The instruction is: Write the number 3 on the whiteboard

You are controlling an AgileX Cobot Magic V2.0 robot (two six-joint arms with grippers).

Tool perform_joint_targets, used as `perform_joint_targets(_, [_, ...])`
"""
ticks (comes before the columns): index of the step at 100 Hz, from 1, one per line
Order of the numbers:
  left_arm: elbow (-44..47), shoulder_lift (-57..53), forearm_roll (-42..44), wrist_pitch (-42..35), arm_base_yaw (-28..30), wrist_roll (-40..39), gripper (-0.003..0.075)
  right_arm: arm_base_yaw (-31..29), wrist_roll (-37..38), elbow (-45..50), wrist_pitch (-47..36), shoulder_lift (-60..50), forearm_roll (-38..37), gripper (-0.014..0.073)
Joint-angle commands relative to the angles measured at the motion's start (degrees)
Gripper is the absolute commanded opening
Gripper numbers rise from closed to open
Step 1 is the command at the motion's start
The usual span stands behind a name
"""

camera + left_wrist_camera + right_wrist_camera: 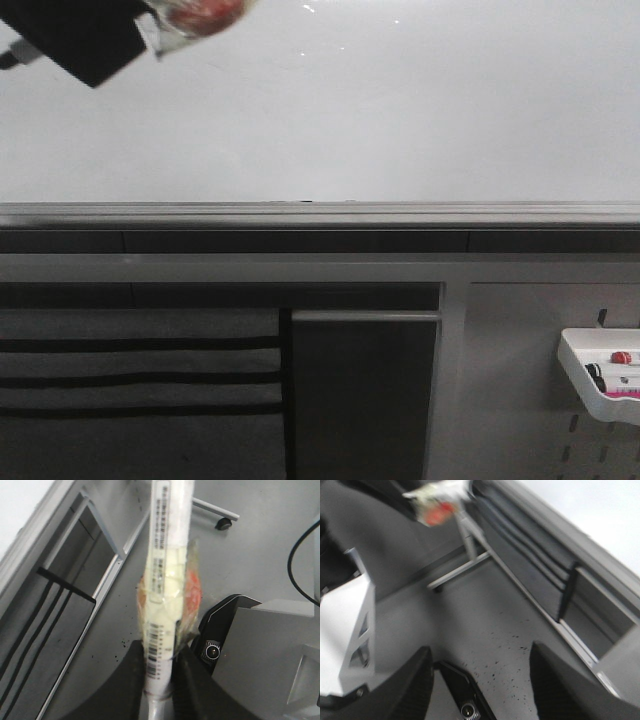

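The left tool (159, 680) is clamped on a white marker (165, 555) wrapped in yellowish tape with a red patch; its two dark fingers (134, 680) press the marker's lower barrel from either side, and the barrel runs straight out from the tool, a printed label along its length. In the front view this tool (150, 35) sits at the top left corner, its dark body and the taped marker (200, 15) in front of the whiteboard (400, 110); whether the tip touches the board cannot be told. The whiteboard spreads out to the right of and below that tool, and its surface shows no drawn line. A grey rail (320, 215) runs along its lower edge. The right tool (482, 680) is open, its dark fingers (415, 685) spread wide with nothing between them, over speckled grey floor (485, 630). A small white tray (600, 375) hangs at the lower right.
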Motion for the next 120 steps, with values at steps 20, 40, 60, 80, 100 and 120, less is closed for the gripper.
perform_joint_targets(20, [-1.49,2.08,-0.6,-3.68,-5.02,4.48,-0.0013,13.91,-6.34,-5.57,-7.74,9.17,-1.64,0.0373])
perform_joint_targets(40, [-1.56,2.08,-0.39,-4.31,-5.14,6.15,-0.0013,21.11,-7.85,-5.92,-13.8,14.31,-1.53,0.0373])
perform_joint_targets(60, [-1.56,2.08,-0.39,-4.31,-5.14,8.43,-0.0013,24.18,-8.55,-5.92,-17.03,17.55,0.59,0.0372])
perform_joint_targets(80, [-1.56,2.08,-0.39,-4.89,-5.14,13.42,-0.0013,24.24,-8.55,-5.92,-17.5,18.04,1.86,0.0354])
perform_joint_targets(100, [-1.56,2.08,-0.39,-7.0,-5.14,14.11,-0.0013,24.24,-8.64,-5.92,-17.5,18.04,2.61,0.0291])
perform_joint_targets(120, [-1.56,2.08,-0.39,-6.9,-5.14,14.78,-0.0013,24.24,-8.64,-5.92,-17.5,18.04,2.61,0.0237])
